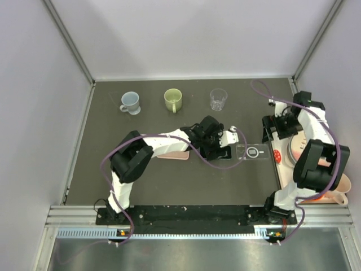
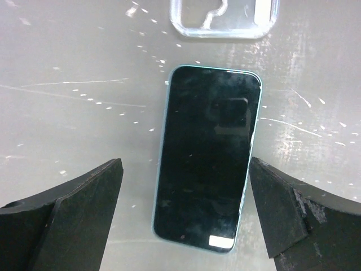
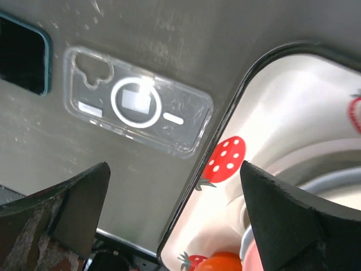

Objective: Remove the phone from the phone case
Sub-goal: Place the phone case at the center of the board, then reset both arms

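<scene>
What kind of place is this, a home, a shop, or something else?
Probably a robot lab test cell. White panels wall in a dark table, the left arm and right arm are bolted to a rail at its edge, and props are staged: three cups in a row, a phone beside its case.

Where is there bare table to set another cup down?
The table is bare along the near edge, in front of the phone and case, and left of the blue mug. The right side is crowded by the tray.
</scene>
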Available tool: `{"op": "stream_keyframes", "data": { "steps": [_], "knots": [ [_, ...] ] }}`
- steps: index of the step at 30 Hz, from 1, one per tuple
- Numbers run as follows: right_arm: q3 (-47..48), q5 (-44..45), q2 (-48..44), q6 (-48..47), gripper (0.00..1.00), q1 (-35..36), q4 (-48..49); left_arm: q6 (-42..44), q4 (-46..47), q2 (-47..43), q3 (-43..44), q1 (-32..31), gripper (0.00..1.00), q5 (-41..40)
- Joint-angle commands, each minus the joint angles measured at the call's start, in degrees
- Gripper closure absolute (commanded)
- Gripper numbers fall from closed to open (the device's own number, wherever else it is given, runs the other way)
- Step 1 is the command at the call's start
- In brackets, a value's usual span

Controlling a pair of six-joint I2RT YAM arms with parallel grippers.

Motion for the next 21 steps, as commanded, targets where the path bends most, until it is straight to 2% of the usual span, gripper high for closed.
{"op": "stream_keyframes", "data": {
  "steps": [1,7,11,16,21],
  "knots": [
    [6.0,-2.8,-8.5,1.4,0.01,-0.2,0.6,-2.1,0.2,-11.4,-0.6,1.6,0.01,-0.8],
    [9.0,-7.5,-14.2,3.7,0.01,-0.2,-1.2,-1.6,-1.1,-23.2,-7.6,3.1,0.01,-0.8],
    [7.6,-11.6,-20.2,4.8,0.01,-0.2,0.4,-3.1,-4.4,-31.2,-11.6,7.9,0.01,0.1],
    [2.5,-16.0,-29.5,5.5,0.01,-0.2,7.0,-8.6,-5.8,-42.0,-15.6,17.6,0.01,4.1],
    [-5.8,-14.2,-38.9,13.4,0.01,-0.2,18.9,-8.7,-8.3,-50.9,-18.1,23.1,0.01,-3.0]
  ]
}}
